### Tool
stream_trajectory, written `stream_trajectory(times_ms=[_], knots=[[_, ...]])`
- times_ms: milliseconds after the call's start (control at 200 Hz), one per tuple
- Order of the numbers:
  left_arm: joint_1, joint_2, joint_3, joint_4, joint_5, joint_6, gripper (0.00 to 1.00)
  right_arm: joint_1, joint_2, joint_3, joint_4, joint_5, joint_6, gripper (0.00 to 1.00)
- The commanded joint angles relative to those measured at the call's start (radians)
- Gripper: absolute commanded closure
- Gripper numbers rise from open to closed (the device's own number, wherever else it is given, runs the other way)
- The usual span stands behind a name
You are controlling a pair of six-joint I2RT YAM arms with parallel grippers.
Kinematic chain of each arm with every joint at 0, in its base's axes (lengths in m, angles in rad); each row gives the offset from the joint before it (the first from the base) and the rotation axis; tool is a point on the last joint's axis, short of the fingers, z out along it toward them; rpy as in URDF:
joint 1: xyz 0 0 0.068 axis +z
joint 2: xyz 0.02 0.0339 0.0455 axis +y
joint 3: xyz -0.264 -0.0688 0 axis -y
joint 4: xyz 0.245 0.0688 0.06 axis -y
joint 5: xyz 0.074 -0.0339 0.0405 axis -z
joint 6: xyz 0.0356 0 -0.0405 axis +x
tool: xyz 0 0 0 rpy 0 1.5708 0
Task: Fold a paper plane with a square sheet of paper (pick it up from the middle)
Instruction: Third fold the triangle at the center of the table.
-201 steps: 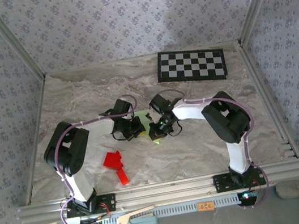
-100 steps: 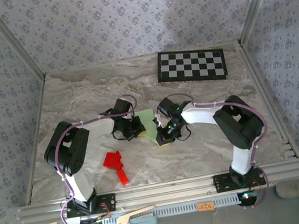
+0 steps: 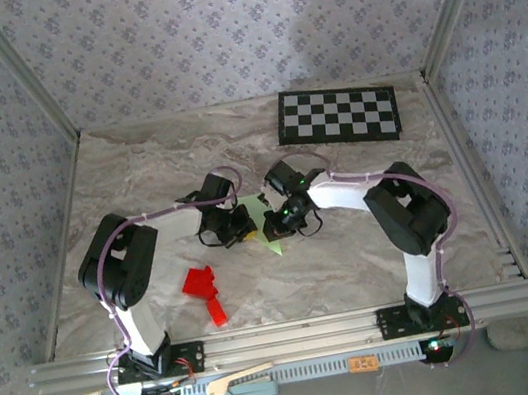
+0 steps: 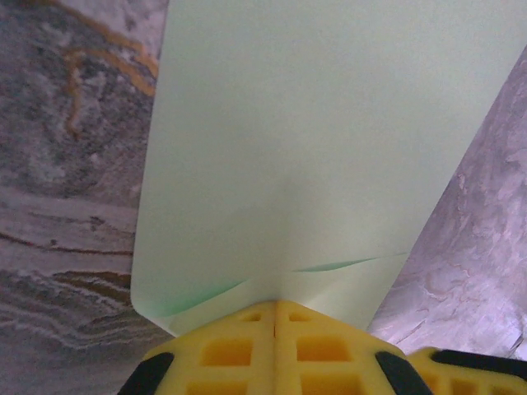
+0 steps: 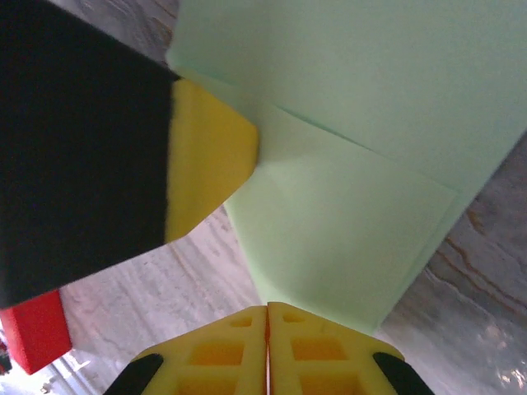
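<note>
The pale green square sheet of paper [image 3: 273,247], partly folded, lies on the marble table between the two arms, mostly covered by them from above. My left gripper [image 3: 239,225] is shut, its yellow tips [image 4: 274,306] set on the left edge of the paper [image 4: 313,140], where two folded flaps meet. My right gripper [image 3: 278,226] is almost shut, with its tips [image 5: 268,309] at the edge of the layered paper [image 5: 354,123]. The left gripper's yellow fingertip [image 5: 210,156] touches the sheet's left side in the right wrist view.
A bright red block lies near the front left, its corner [image 5: 33,337] also in the right wrist view. A black-and-white checkerboard [image 3: 338,114] sits at the back right. Metal rails and patterned walls bound the table [image 3: 137,168].
The right gripper swung right, off the paper, half a second ago, and has now come back left over it. The left gripper has stayed put.
</note>
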Motion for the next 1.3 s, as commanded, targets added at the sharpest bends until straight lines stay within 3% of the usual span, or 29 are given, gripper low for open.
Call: stream_trajectory(times_ms=[0,485,1039,1294], knots=[[-0.004,0.008,0.019,-0.055,-0.035,0.020,0.96,0.008,0.035,0.023,-0.041,0.025,-0.012,0.91],[-0.037,-0.069,-0.019,0.022,0.037,0.101,0.89,0.010,0.082,0.008,-0.094,0.090,-0.013,0.94],[-0.059,0.019,0.007,-0.065,-0.117,0.134,0.93,0.012,0.082,-0.010,-0.115,0.112,-0.011,0.94],[-0.015,0.046,0.037,-0.110,-0.151,0.189,0.93,0.008,0.087,-0.043,-0.158,0.169,-0.050,0.94]])
